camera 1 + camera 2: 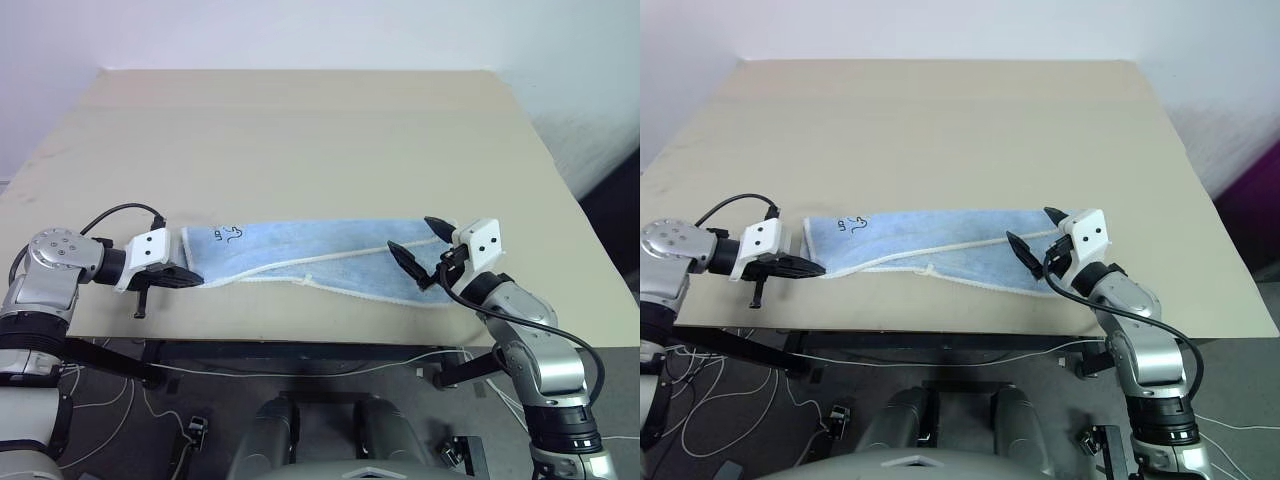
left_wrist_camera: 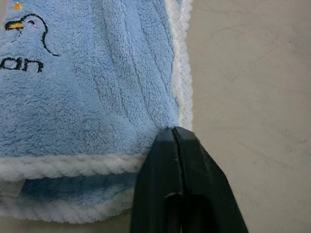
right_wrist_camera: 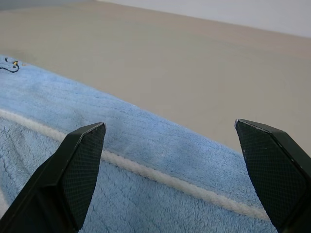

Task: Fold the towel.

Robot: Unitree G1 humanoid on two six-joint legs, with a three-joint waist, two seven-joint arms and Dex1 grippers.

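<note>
One gripper (image 1: pixel 196 279) pinching towel (image 1: pixel 330 258) corner

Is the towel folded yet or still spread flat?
Folded once lengthwise: the towel lies as a long strip on the table, whitish edging crossing its top layer.

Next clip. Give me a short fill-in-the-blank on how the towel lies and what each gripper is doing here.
1. The left gripper is ___ on a corner of the light blue terry towel with whitish stitched edging.
2. The right gripper stands ___ over the towel's other end.
3. The towel lies on the beige ___.
4. The small dark embroidered mark sits near the ___ gripper.

Missing words: shut; open; table; left
</note>
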